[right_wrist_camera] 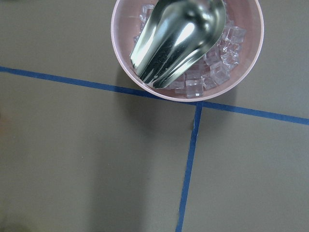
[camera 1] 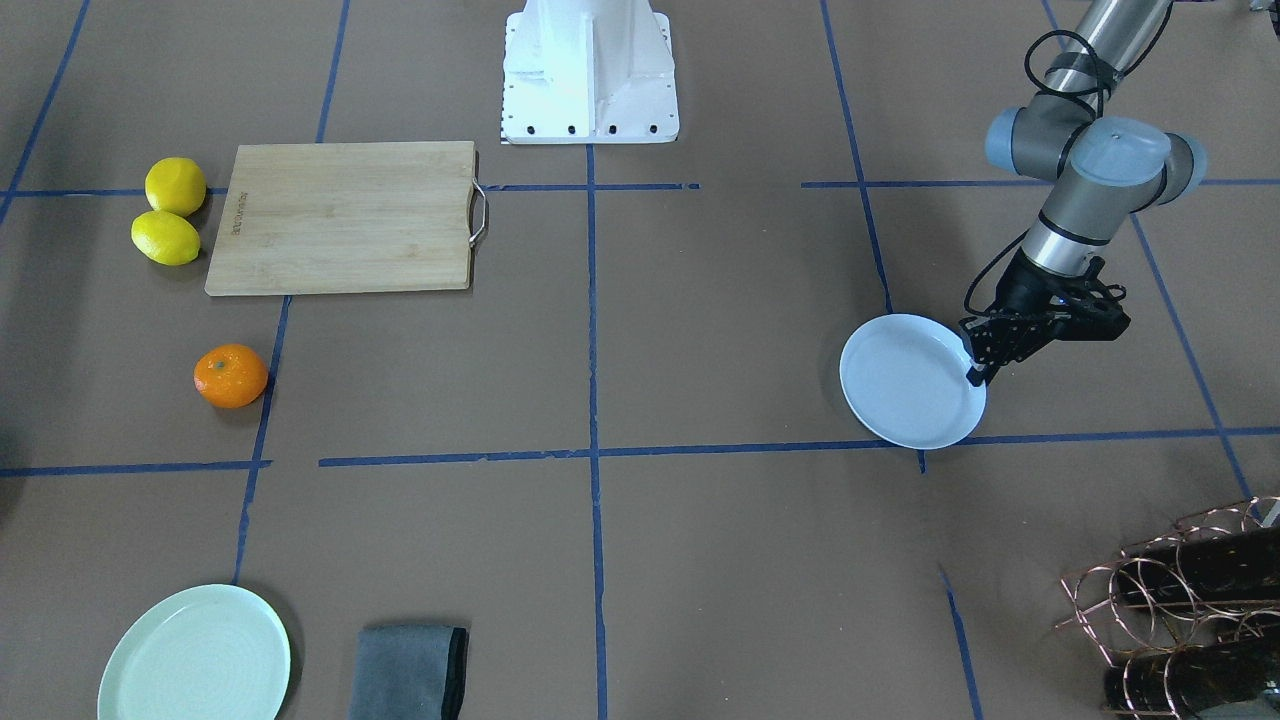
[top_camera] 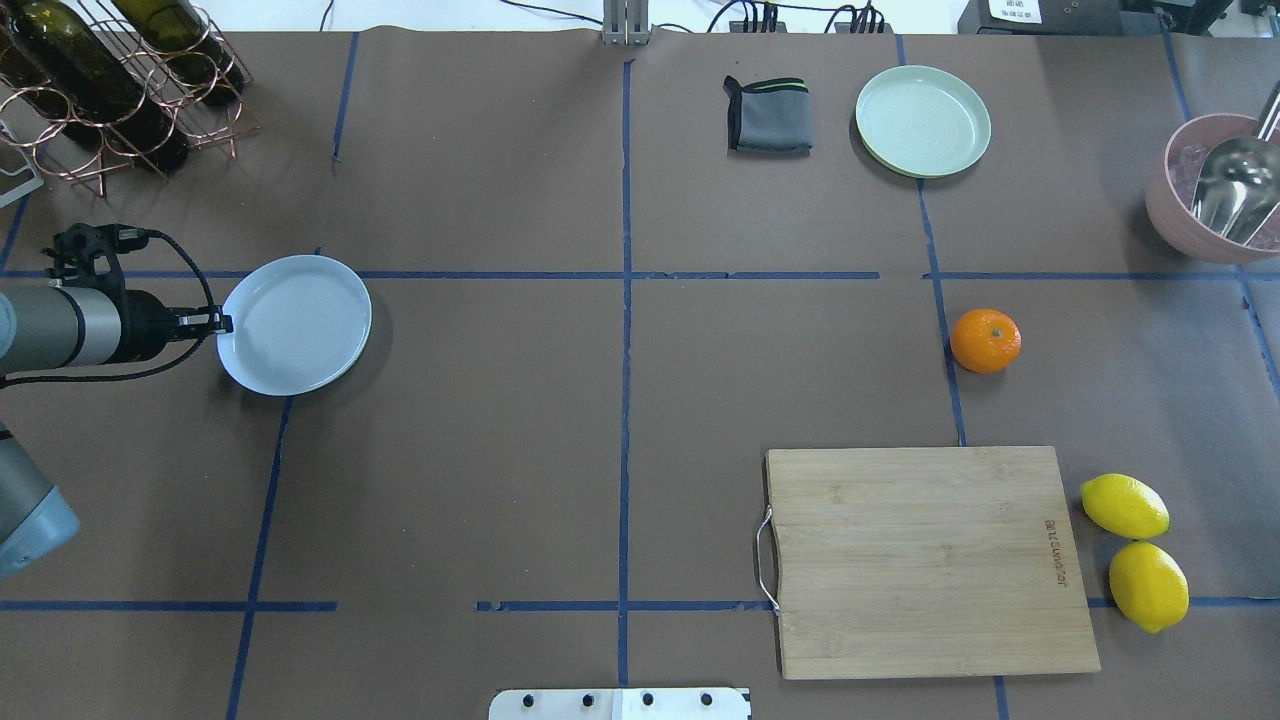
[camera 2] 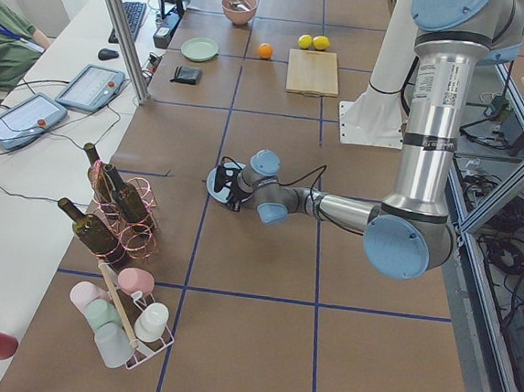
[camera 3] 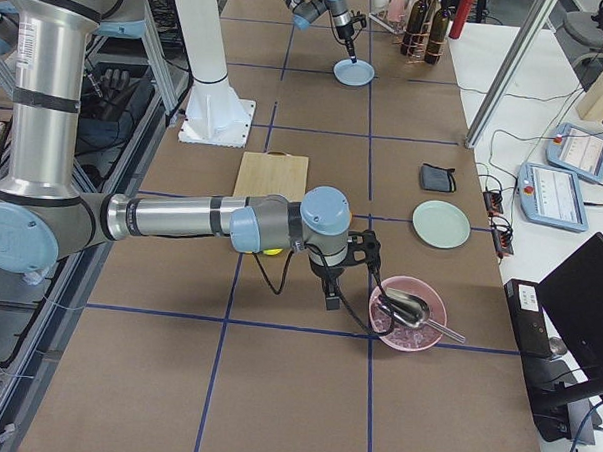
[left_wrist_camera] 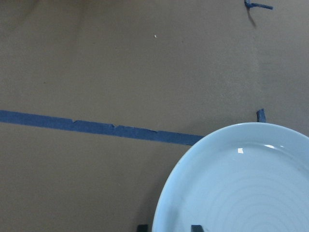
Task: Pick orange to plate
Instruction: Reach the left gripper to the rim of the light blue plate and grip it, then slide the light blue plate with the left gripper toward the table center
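**Beside the plate's rim: a thin hold, and the orange far off**

On the robot's left half of the table (top_camera: 500, 420), the plate (top_camera: 300, 330) was straddled at its rim by the left gripper (camera 1: 976, 374), whose jaws appeared to be pinched on that rim. The orange (top_camera: 985, 341) was seen lying on the table well apart, across on the right half, near a green plate (top_camera: 922, 120) and two lemons (top_camera: 1124, 506). The right gripper (camera 3: 331, 299) was hung just beside a bowl (camera 3: 406, 313) of ice; whether its jaws were spread or pressed together could not be told. Were the plate carried by so narrow a hold, it could be tipped or dropped. The round orange could be nudged and sent rolling, the bowl could be knocked, and the green plate could be mistaken for the target.
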Robot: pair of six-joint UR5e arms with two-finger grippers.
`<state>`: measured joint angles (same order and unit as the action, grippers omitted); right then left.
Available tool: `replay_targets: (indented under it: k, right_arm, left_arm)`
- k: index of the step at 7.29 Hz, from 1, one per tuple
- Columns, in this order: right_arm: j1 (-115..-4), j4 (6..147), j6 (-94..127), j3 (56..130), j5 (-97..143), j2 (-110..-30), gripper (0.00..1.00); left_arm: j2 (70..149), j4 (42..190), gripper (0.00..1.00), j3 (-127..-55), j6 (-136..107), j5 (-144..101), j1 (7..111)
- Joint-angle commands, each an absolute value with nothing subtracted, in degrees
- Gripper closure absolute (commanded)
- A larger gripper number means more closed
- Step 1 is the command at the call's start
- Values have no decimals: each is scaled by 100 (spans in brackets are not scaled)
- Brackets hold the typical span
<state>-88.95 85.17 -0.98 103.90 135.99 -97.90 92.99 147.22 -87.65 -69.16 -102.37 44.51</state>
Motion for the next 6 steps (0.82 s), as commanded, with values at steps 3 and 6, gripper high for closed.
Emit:
replay_targets:
  k: [3,6]
  right_arm:
    - [-8895,8508,-114,10397,13588,-9826,0]
    - [-8895,8499,-123,10450,13588,-9791,0]
  left_arm:
    - [10085,14163,100,-9412,-6969,-10283,4439]
    - [11678,12745,100,-9142,-7373,-10222,3765]
